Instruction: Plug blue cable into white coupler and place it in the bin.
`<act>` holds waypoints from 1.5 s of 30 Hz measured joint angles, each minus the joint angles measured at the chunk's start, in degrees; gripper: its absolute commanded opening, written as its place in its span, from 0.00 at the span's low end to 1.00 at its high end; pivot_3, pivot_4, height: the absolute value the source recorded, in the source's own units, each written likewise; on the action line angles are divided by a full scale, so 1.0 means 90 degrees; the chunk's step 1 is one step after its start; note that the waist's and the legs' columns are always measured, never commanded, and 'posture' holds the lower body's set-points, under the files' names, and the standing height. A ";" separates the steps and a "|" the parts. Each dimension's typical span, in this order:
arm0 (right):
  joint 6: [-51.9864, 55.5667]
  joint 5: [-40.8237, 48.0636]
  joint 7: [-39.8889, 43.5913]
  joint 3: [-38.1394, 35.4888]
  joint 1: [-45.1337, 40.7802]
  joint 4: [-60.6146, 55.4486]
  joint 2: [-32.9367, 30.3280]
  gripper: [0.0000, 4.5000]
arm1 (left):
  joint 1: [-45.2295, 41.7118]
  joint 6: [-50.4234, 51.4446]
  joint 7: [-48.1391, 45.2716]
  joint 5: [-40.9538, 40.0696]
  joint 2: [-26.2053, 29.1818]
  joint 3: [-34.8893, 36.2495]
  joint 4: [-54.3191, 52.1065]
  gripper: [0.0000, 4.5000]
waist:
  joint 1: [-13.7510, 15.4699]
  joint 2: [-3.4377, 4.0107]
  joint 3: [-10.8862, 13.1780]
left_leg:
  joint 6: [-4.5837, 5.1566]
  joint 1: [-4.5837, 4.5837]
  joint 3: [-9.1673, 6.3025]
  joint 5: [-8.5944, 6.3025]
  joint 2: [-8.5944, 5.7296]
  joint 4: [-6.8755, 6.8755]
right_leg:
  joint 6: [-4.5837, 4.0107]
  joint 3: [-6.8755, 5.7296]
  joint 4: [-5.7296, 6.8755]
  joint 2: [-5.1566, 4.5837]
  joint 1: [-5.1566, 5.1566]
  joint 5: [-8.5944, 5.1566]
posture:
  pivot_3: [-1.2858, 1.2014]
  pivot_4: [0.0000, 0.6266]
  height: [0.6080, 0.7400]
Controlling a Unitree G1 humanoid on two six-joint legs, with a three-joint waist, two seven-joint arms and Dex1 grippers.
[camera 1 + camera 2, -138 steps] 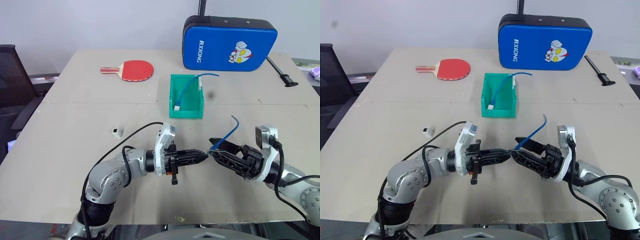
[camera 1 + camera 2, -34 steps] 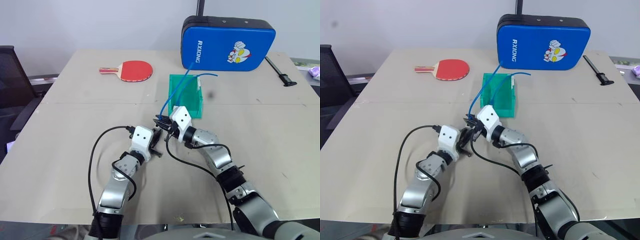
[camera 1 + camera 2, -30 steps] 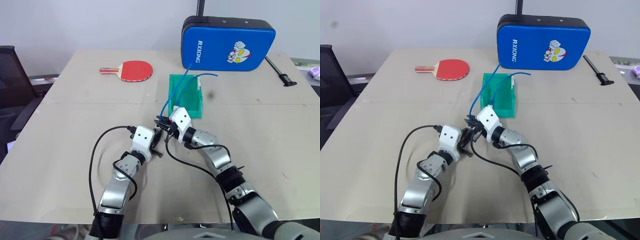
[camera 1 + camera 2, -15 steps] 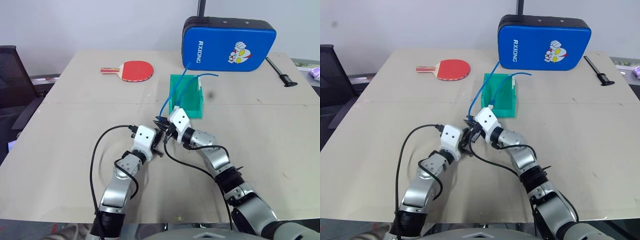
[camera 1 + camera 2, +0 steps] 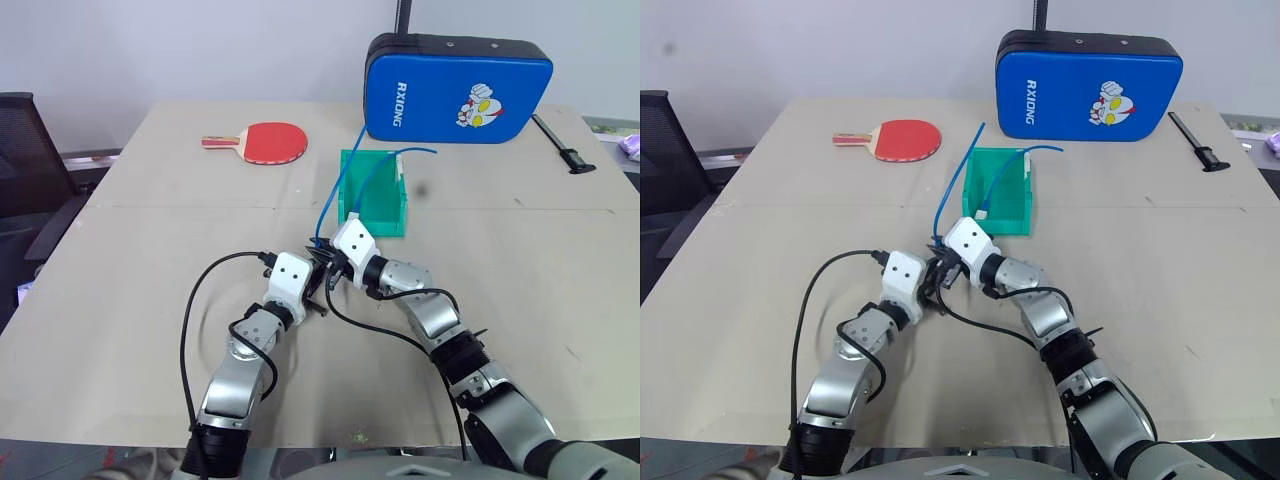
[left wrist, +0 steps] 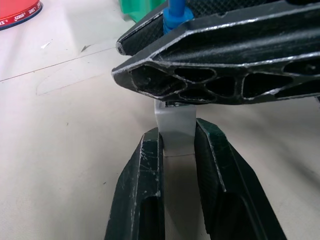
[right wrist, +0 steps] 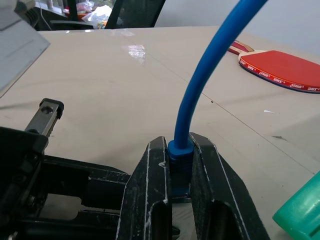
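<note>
from above, my two grippers hide the joint mid-table — my left gripper (image 6: 176, 150) pinches the white coupler (image 6: 174, 131); my right gripper (image 7: 179, 159) clamps the blue cable (image 7: 210, 80) just above it, near the bin (image 5: 385, 205).

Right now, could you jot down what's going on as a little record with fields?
left gripper: shut on the white coupler
right gripper: shut on the blue cable near its plug end
position: both grippers meet above the table, cable end right over the coupler
bin: green, behind the grippers, already holds a second blue cable
</note>
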 measured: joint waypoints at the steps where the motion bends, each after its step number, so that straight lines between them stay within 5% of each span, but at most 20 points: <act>1: 0.0059 -0.0034 -0.0030 0.0006 -0.0001 -0.0024 0.0012 0.00 | -0.0001 0.0007 0.0000 0.0000 0.0005 0.0000 0.0000 0.07 | -0.0001 0.0003 -0.0002 | 0.0000 0.0000 0.0000 0.0000 0.0000 0.0000 | 0.0000 0.0000 0.0000 0.0000 0.0000 0.0000 | 0.52 0.24 0.91; 10: 0.1120 -0.0059 -0.0039 0.0033 -0.0193 -0.0011 0.0115 0.00 | 0.0010 0.0128 0.0002 0.0002 0.0044 0.0048 0.0031 0.07 | -0.0084 0.0028 -0.0085 | 0.0001 0.0029 0.0000 -0.0001 0.0002 -0.0013 | -0.0002 0.0002 0.0000 0.0000 0.0014 -0.0001 | 0.52 0.24 0.91; 15: 0.0637 -0.0066 0.0001 0.0033 -0.0234 0.0344 0.0144 0.00 | 0.0012 0.0138 0.0001 -0.0007 0.0043 0.0068 0.0081 0.07 | -0.0135 0.0045 -0.0133 | 0.0001 0.0032 0.0000 -0.0001 0.0001 -0.0018 | -0.0002 0.0003 -0.0002 0.0000 0.0015 -0.0002 | 0.52 0.24 0.91; 22: -0.0268 -0.0053 -0.0124 -0.0093 -0.0144 0.0546 0.0248 0.00 | 0.0228 -0.0052 -0.0276 -0.0266 0.0020 0.0046 -0.0013 0.76 | -0.0156 0.0042 -0.0104 | 0.0000 0.0003 -0.0001 -0.0001 0.0002 -0.0020 | -0.0002 0.0004 -0.0005 -0.0002 -0.0006 -0.0002 | 0.52 0.24 0.91; 32: 0.0876 0.0988 0.0426 -0.0742 -0.0372 -0.0973 -0.0271 0.00 | 0.0955 0.1065 -0.0989 -0.1409 0.0941 0.0612 -0.1812 0.76 | -0.0189 0.0007 0.0039 | -0.0019 -0.0084 -0.0035 0.0010 0.0009 -0.0025 | -0.0005 -0.0007 -0.0006 -0.0036 -0.0080 0.0002 | 0.52 0.24 0.91; 36: 0.2666 0.1981 0.0645 -0.1689 -0.1854 -0.1371 -0.0999 0.00 | 0.0146 0.2778 -0.1402 -0.3051 0.2098 0.1760 -0.2949 0.76 | -0.0168 0.0012 0.0074 | -0.0037 -0.0097 -0.0067 0.0021 0.0000 -0.0023 | -0.0008 -0.0048 -0.0013 -0.0041 -0.0075 0.0003 | 0.52 0.24 0.91; 43: 0.3801 0.2144 0.0684 -0.2006 -0.2806 0.0489 -0.1294 0.00 | -0.1464 0.4600 -0.1217 -0.4643 0.2768 0.2366 -0.3091 0.76 | -0.0179 0.0007 0.0084 | -0.0060 -0.0101 -0.0077 0.0036 -0.0003 -0.0031 | 0.0019 -0.0071 -0.0056 0.0015 -0.0048 0.0017 | 0.52 0.24 0.91; 44: 0.3866 0.2136 0.0677 -0.1996 -0.2837 0.0713 -0.1282 0.19 | -0.1644 0.4812 -0.1101 -0.4822 0.2766 0.2433 -0.3075 0.79 | -0.0180 0.0005 0.0092 | -0.0064 -0.0103 -0.0075 0.0038 -0.0003 -0.0033 | 0.0021 -0.0069 -0.0059 0.0017 -0.0049 0.0018 | 0.52 0.24 0.91; 45: 0.3901 0.2114 0.0652 -0.1996 -0.2896 0.0910 -0.1274 0.23 | -0.1811 0.4975 -0.0990 -0.4967 0.2766 0.2476 -0.3071 0.79 | -0.0182 0.0005 0.0100 | -0.0064 -0.0108 -0.0074 0.0038 -0.0003 -0.0033 | 0.0022 -0.0069 -0.0062 0.0017 -0.0051 0.0018 | 0.52 0.24 0.91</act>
